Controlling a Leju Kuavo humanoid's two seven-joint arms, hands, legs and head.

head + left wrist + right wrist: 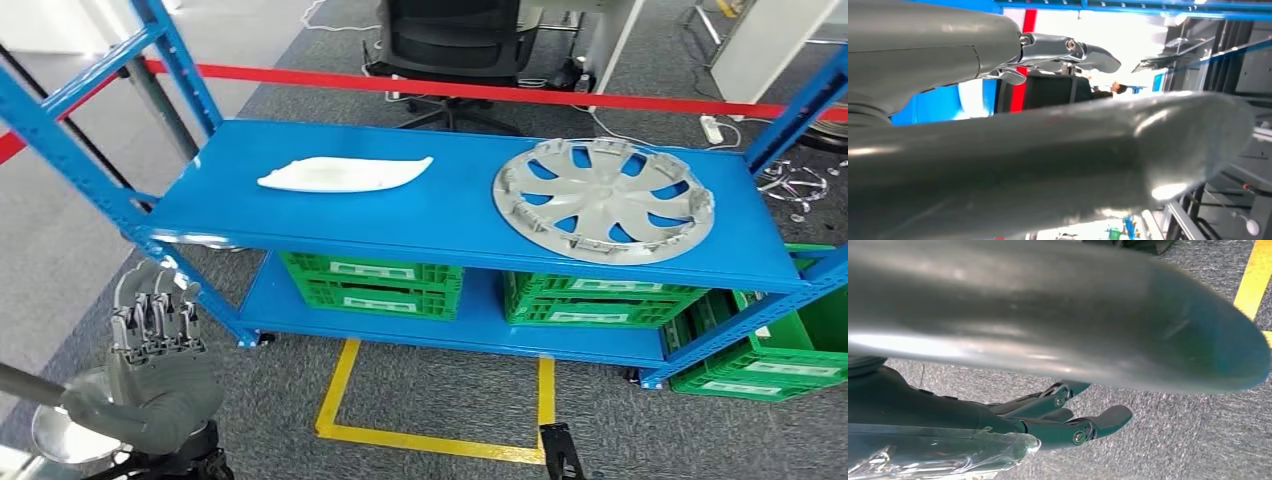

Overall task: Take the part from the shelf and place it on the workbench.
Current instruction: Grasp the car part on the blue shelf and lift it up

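Observation:
Two parts lie on the top board of the blue shelf (pixel 440 215): a long white moulded piece (pixel 345 173) towards the left and a silver hubcap (pixel 603 198) towards the right. My left hand (pixel 158 360) is raised low at the shelf's left corner, below the top board, with its fingers pointing up, close together and holding nothing. Its wrist view has the thick thumb (pixel 1048 160) across the picture and straight fingers (pixel 1068 52) beyond it. My right hand (pixel 1058 340) hangs over grey carpet, its dark fingers (pixel 1083 427) stretched out and empty.
Green crates (pixel 370 283) (pixel 600 298) fill the lower shelf, and more crates (pixel 770 350) stand at the right. A red barrier tape (pixel 480 90) and an office chair (pixel 455 45) are behind the shelf. Yellow floor tape (pixel 440 440) marks a box in front.

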